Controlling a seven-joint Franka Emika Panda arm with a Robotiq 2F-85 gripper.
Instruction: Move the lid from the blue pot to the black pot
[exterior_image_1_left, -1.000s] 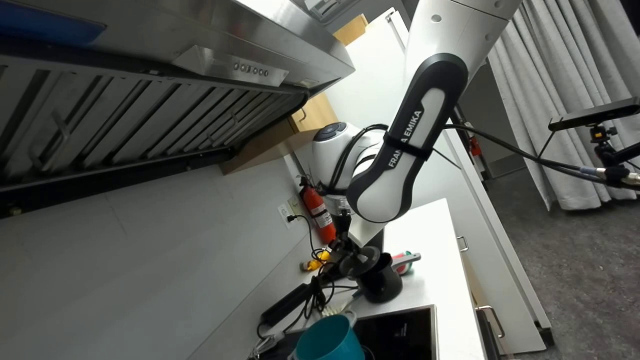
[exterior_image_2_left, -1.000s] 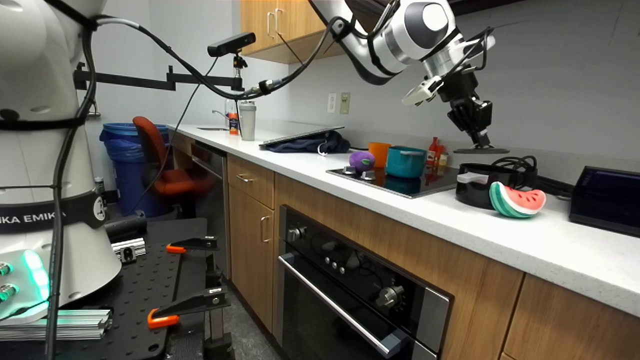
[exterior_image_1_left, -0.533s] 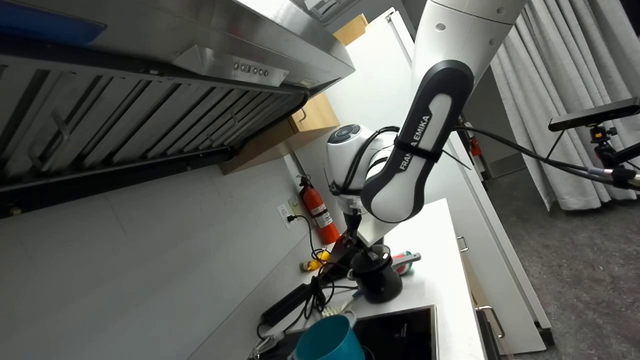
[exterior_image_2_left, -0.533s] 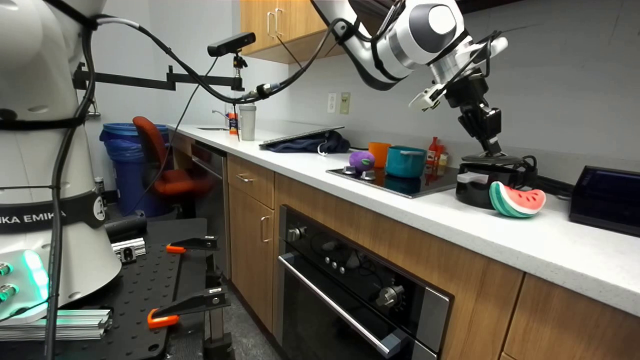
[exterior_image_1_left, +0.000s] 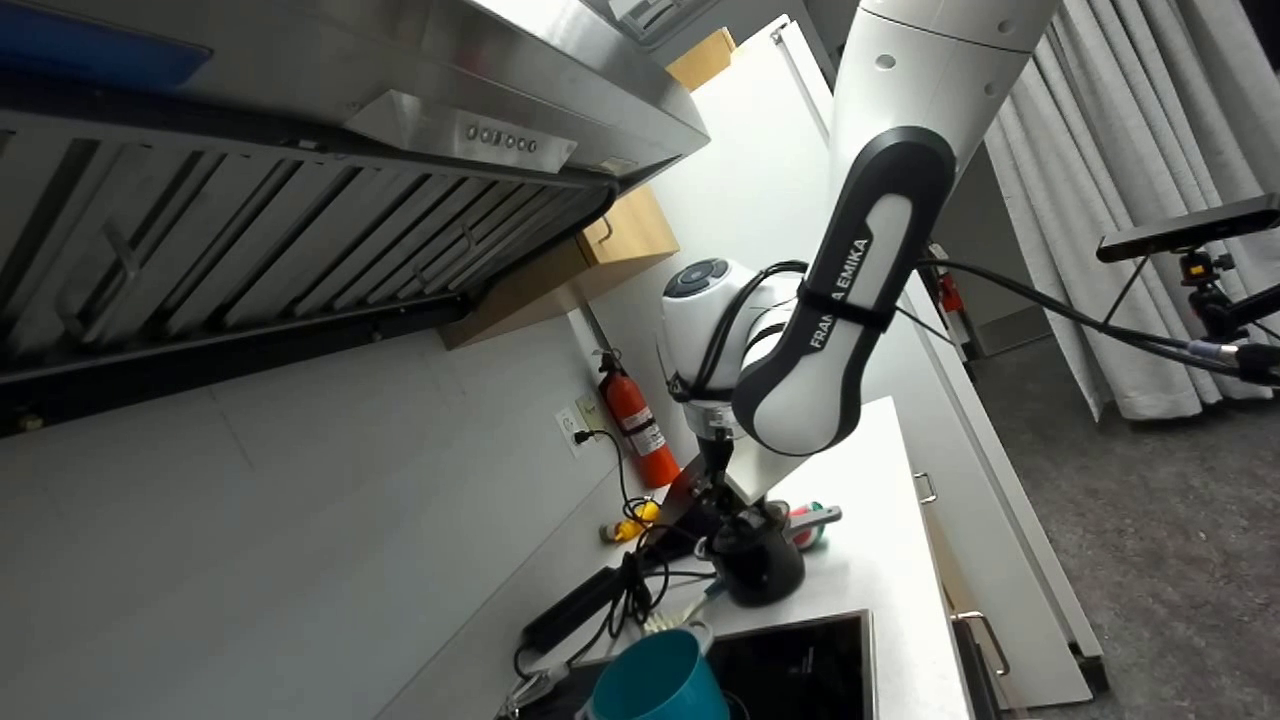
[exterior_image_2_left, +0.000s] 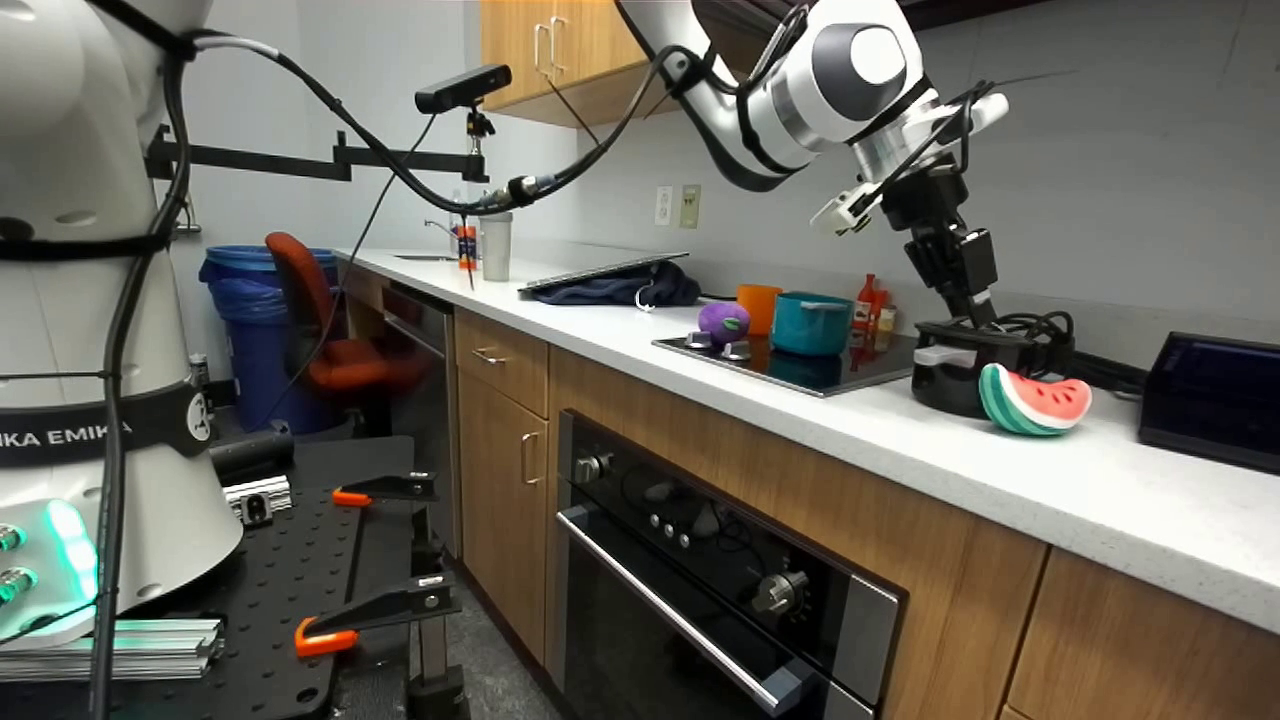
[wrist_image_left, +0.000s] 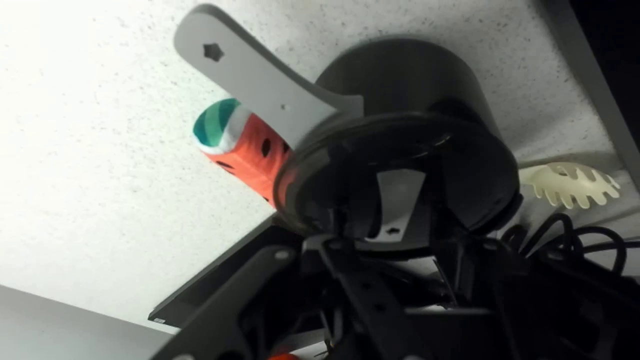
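Note:
The blue pot (exterior_image_2_left: 812, 322) stands on the cooktop without a lid; it also shows at the bottom of an exterior view (exterior_image_1_left: 660, 675). The black pot (exterior_image_2_left: 945, 388), grey-handled, stands on the counter beyond the cooktop, and its wall shows in the wrist view (wrist_image_left: 410, 75). The dark shiny lid (wrist_image_left: 482, 170) lies over the black pot's mouth; I cannot tell whether it is fully seated. My gripper (wrist_image_left: 390, 220) is right above the lid, fingers apart. A grey shape with a star-shaped hole shows between them, handle or reflection unclear.
A watermelon toy (exterior_image_2_left: 1035, 400) sits against the black pot. Black cables (exterior_image_2_left: 1035, 325) and a black box (exterior_image_2_left: 1210, 400) lie beside and behind it. A pale slotted spoon (wrist_image_left: 570, 182) is near the cooktop edge. A purple toy (exterior_image_2_left: 723, 322) and orange cup (exterior_image_2_left: 758, 305) stand by the blue pot.
The lid, held above the black pot a second ago, has moved across and down onto its mouth. The gripper has come down with it, and its fingers now look spread. The blue pot has not moved.

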